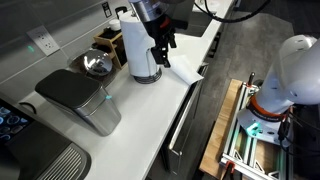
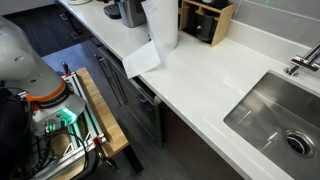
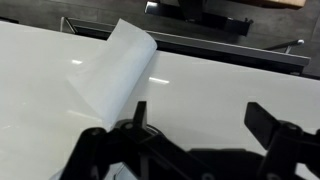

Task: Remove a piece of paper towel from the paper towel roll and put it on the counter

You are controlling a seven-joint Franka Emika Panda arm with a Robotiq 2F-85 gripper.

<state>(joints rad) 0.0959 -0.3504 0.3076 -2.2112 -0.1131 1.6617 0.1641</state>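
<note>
Wrist view coverage is filled by the white counter [image 3: 230, 85], whose straight front edge is seen across the top of the picture, with dark cabinet fronts beyond it. The gripper [image 3: 200, 135] is shown with its jaws spread wide and nothing held between them; bare counter lies under the gap. The piece of paper towel [image 3: 112, 75] is laid on the counter to one side of the jaws, and one corner is curled up right at the front edge.

In an exterior view the paper towel roll [image 2: 160, 22] is seen upright, its long axis vertical, set toward the back edge. The piece of paper towel is stretched from the roll's foot out to the front edge, its long axis slanted across the counter, and its far corner is carried just past that edge. It is still joined to the roll.

A wide bare stretch of counter is left between the roll and the sink [image 2: 275, 115]. A wooden box [image 2: 205, 20] is placed just beside the roll at the back edge. In an exterior view a metal bowl [image 1: 95, 65] and a grey appliance [image 1: 80, 100] are found on the roll's other side.
</note>
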